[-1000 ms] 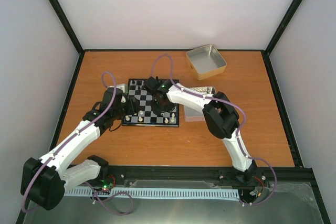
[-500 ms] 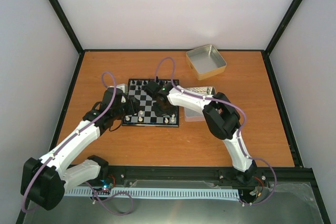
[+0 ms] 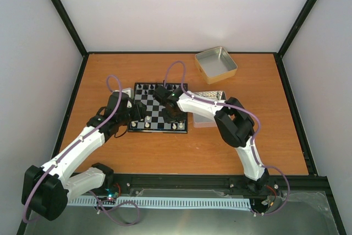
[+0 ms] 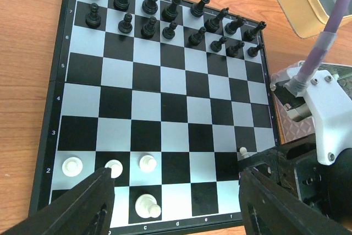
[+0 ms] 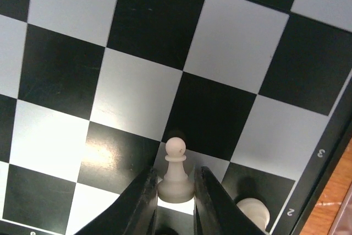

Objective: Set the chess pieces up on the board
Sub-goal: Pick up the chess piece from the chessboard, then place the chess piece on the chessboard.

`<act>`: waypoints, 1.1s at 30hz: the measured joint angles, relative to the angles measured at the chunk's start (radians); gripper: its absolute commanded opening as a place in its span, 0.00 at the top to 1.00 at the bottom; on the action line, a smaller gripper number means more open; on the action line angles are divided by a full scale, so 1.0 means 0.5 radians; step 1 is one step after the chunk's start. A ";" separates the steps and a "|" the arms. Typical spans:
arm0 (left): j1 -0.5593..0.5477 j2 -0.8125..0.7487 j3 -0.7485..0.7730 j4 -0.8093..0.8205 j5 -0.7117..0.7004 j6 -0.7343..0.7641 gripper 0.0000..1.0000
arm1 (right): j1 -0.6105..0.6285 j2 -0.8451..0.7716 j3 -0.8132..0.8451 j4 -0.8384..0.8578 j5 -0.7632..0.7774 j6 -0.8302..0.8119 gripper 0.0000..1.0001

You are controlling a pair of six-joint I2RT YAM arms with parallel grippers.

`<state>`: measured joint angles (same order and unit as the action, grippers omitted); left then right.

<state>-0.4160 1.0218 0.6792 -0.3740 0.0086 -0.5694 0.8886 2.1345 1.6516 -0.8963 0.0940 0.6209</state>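
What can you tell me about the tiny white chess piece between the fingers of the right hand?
It is a white pawn: cream, smooth like plastic, with a round head, thin collar and flared base. It stands upright on the board, near its edge, beside another white piece. The two fingers of the right hand flank its base and seem to touch it on both sides.

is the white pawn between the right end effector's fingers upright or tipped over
Upright: the white pawn stands on its base with its round head on top.
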 measured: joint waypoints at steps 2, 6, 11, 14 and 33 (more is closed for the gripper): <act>0.000 0.000 0.000 0.000 0.000 0.000 0.37 | 0.000 -0.001 -0.003 0.020 0.002 -0.008 0.83; 0.000 0.000 0.000 0.000 0.001 0.000 0.37 | 0.000 -0.001 -0.009 0.062 0.010 -0.039 0.84; 0.000 0.000 0.000 0.000 0.008 0.000 0.37 | 0.000 -0.050 -0.100 0.201 0.025 -0.123 0.84; 0.000 0.000 0.000 0.000 0.040 -0.001 0.37 | 0.000 -0.148 -0.235 0.338 0.044 -0.213 0.85; 0.291 -0.134 0.604 -0.105 0.917 0.074 0.23 | 0.000 -1.395 -1.190 1.778 -0.378 -0.853 0.85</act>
<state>-0.2703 0.9546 0.9813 -0.4267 0.4671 -0.5323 0.8886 1.4368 1.0565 -0.0074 -0.0952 0.1944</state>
